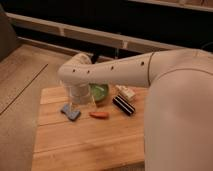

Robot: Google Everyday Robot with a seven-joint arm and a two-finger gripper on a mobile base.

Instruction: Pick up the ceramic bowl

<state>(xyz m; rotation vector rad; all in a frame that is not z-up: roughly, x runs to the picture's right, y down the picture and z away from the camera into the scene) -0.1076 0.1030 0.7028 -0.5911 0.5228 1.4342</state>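
Observation:
The ceramic bowl is glossy green and sits at the back middle of the wooden table. My white arm crosses above it from the right and hides its far rim. My gripper hangs down from the arm's end at the bowl's left edge, between the bowl and a pale translucent cup. Most of the gripper shows below the arm, in front of the cup.
A blue object lies in front of the cup. An orange carrot-like piece lies in front of the bowl. A black-and-white bar and a pale packet lie to the right. My white body fills the right side.

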